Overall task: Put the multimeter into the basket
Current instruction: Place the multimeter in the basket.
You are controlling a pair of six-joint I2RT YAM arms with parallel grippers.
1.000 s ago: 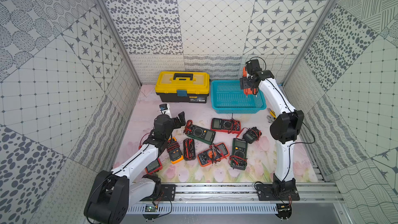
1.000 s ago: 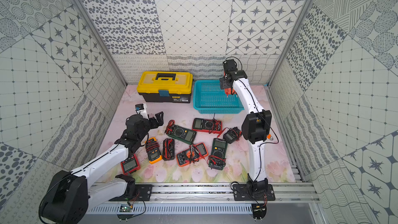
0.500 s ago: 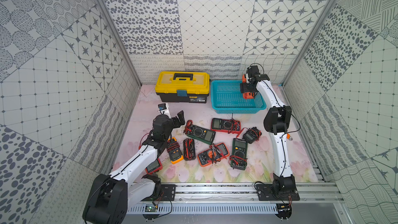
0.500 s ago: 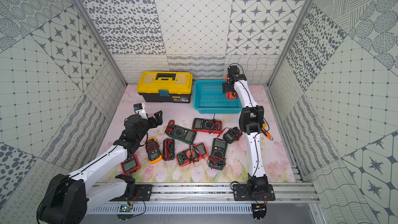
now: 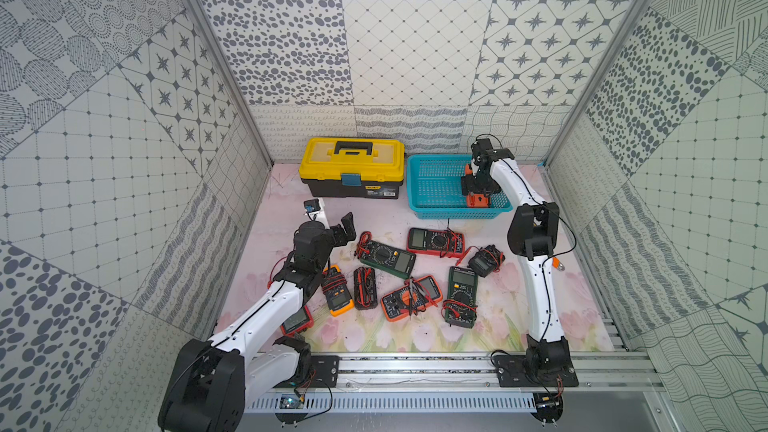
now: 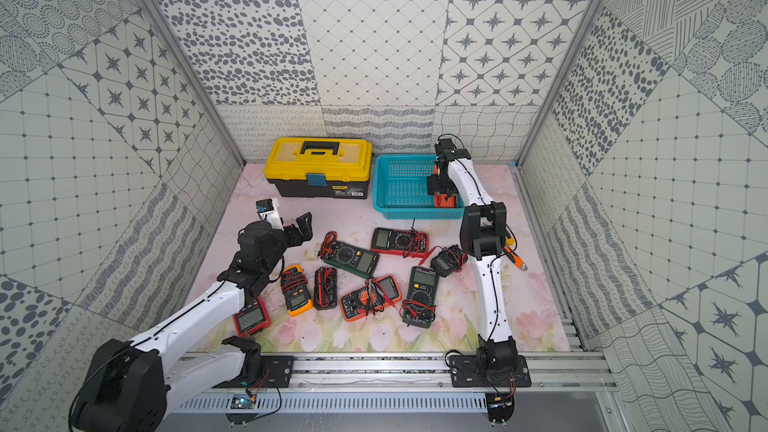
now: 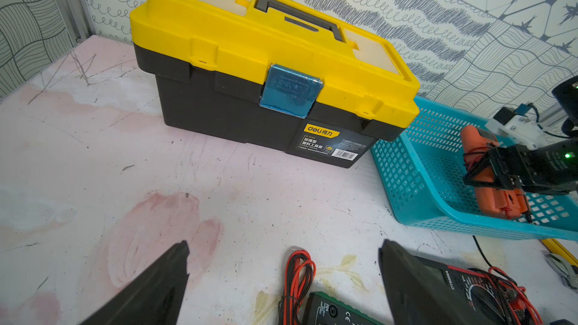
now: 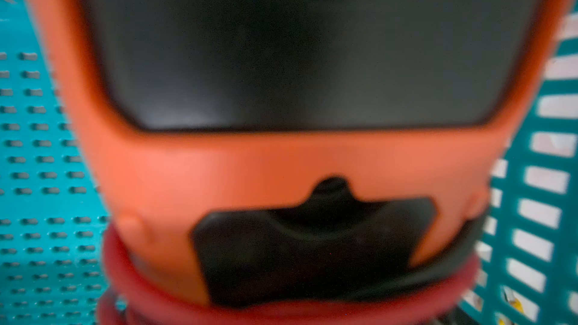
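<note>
The turquoise basket [image 5: 432, 213] [image 6: 399, 213] stands at the back right. Inside it, near its right wall, my right gripper [image 5: 473, 188] [image 6: 438, 185] [image 7: 483, 170] is shut on an orange multimeter [image 5: 478, 200] [image 6: 444, 200] [image 7: 488, 196]. The meter is tilted, with its lower end down by the basket floor. In the right wrist view the multimeter [image 8: 281, 157] fills the picture, blurred, with basket mesh [image 8: 37, 151] on both sides. My left gripper [image 5: 343, 230] [image 6: 300, 229] [image 7: 283, 245] hangs open over bare table, near a green multimeter [image 5: 388, 257] [image 7: 331, 311].
A yellow-lidded black toolbox [image 5: 353, 168] [image 7: 266, 67] sits left of the basket. Several more multimeters with red and black leads lie mid-table, among them a red one [image 5: 434, 239]. A yellow-handled tool [image 5: 555, 263] lies by the right arm. Patterned walls close in three sides.
My right gripper has come down into the basket with the orange multimeter, toward its front right corner, and the arm's elbow has folded in. The left arm has barely moved.
</note>
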